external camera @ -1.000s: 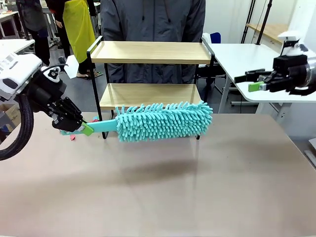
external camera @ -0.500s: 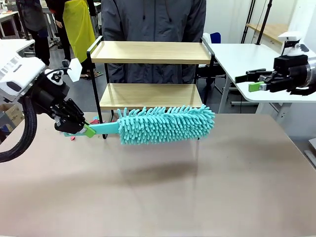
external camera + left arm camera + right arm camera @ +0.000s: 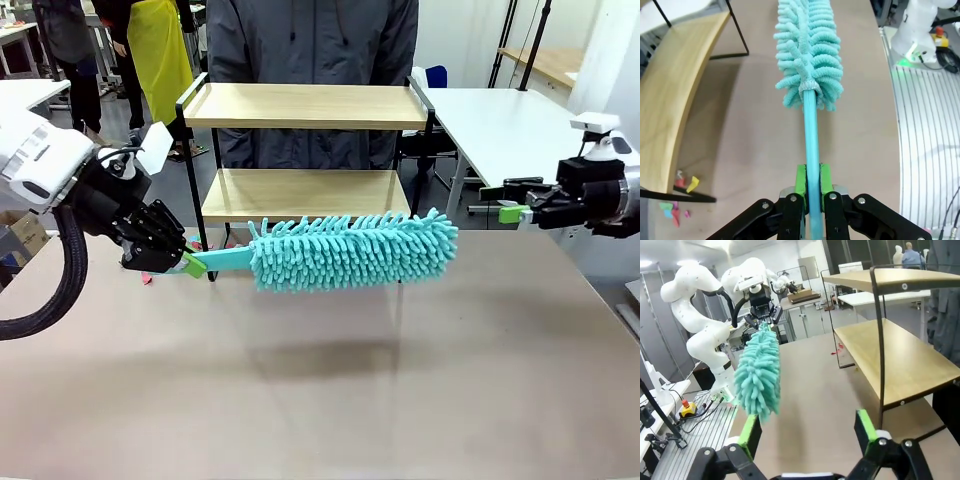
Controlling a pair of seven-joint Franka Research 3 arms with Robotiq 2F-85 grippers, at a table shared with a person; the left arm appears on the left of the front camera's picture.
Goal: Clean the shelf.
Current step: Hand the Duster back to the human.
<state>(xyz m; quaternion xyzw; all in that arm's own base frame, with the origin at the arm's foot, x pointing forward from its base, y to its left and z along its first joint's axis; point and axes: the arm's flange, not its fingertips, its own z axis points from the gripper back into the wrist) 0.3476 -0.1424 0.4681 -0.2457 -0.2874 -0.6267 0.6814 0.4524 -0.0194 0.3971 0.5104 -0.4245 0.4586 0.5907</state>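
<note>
Clamped tight, the left gripper (image 3: 809,186) pinches the thin turquoise handle of the fluffy turquoise microfibre duster (image 3: 352,250) between its 2 green pads (image 3: 800,181), near the handle's end. That end grip gives the duster its full reach, and the handle runs straight out along the fingers, so the brush head follows wherever the wrist points. In the front view the duster hangs level above the brown tabletop (image 3: 330,400), clear of it, with its head in front of the lower board and not, as far as I can tell, touching any board.

The small 2-tier shelf with light wooden boards in a thin black metal frame (image 3: 305,105) stands at the far edge of the tabletop, directly in front of a person in a dark grey jacket (image 3: 310,40). Both boards look bare. A few small coloured scraps (image 3: 676,197) lie on the tabletop by the shelf's leg, seen from the left wrist.

On the other side, the right gripper (image 3: 502,204) hovers well apart from the shelf with its jaws spread wide and nothing between them; from its wrist camera the green pads (image 3: 866,426) frame empty tabletop. It is probably moving in to take hold of the duster's brush end. My judgement is that wiping has not yet reached the boards.
</note>
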